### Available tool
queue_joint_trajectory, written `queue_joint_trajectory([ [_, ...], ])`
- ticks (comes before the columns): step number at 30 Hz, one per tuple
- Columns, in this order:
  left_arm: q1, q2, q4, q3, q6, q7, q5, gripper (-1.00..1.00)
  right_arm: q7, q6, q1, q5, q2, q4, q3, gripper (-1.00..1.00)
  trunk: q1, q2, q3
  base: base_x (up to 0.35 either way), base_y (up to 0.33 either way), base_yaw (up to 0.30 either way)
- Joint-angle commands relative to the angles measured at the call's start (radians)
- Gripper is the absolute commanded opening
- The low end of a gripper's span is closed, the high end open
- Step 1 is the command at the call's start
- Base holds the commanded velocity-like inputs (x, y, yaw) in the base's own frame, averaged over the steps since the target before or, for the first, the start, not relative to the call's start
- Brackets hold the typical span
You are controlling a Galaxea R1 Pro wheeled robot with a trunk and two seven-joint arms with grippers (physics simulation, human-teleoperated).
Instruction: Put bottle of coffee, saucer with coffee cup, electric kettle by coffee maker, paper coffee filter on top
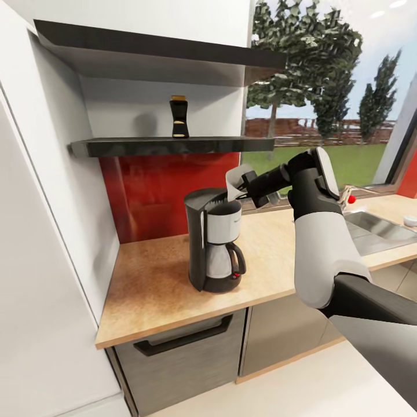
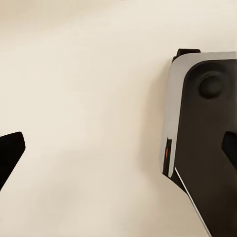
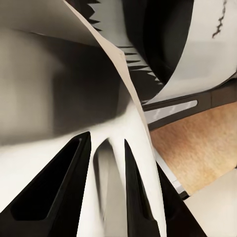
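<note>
Right tool (image 1: 242, 186) clamped on small white folded paper cone (image 1: 237, 181), just above black-and-white drip coffee maker (image 1: 215, 240) on light-wood worktop (image 1: 150, 284). Left tool: open and empty.

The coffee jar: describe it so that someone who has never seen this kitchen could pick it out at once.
Start at the red wall panel behind the countertop. Directly above it runs a thin glossy black shelf, below a thicker ledge. The jar stands upright on that shelf, alone: small and dark, with a golden-brown lid and a gold band at its foot.
</note>
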Motion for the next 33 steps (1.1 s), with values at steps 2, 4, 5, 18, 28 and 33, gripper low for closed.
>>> queue_joint_trajectory([
  [2, -0.001, 0.0, 0.001, 0.001, -0.003, 0.0, 0.003, 1.0, -0.007, 0.007, -0.001, -0.005, 0.001, 0.0, -0.004, -1.0, 0.001, -0.002, -0.002, 0.025, 0.0, 0.0],
  [4, -0.001, 0.0, 0.002, 0.001, -0.003, 0.0, 0.003, 1.0, -0.007, 0.007, -0.001, -0.005, 0.001, 0.0, -0.004, -1.0, 0.001, -0.002, -0.002, 0.01, 0.0, 0.0],
  [5, -0.001, 0.001, 0.002, 0.001, -0.003, 0.0, 0.003, 1.0, -0.007, 0.007, -0.001, -0.005, 0.001, 0.0, -0.004, -1.0, 0.001, -0.002, -0.002, 0.005, 0.0, 0.0],
  [18, -0.001, -0.001, 0.002, 0.001, -0.003, 0.0, 0.003, 1.0, -0.007, 0.007, 0.0, -0.005, 0.001, 0.0, -0.004, -1.0, 0.001, -0.002, -0.002, 0.052, 0.0, 0.0],
  [28, -0.001, -0.002, 0.002, 0.0, -0.003, 0.0, 0.003, 1.0, -0.008, 0.007, 0.006, -0.005, 0.001, 0.007, -0.004, -1.0, 0.001, -0.002, -0.002, 0.031, 0.0, 0.0],
  [33, -0.001, -0.002, 0.002, 0.001, -0.003, 0.0, 0.003, 1.0, -0.006, 0.006, 0.008, -0.004, 0.001, 0.084, -0.004, -1.0, 0.001, -0.002, -0.002, 0.001, 0.0, 0.0],
])
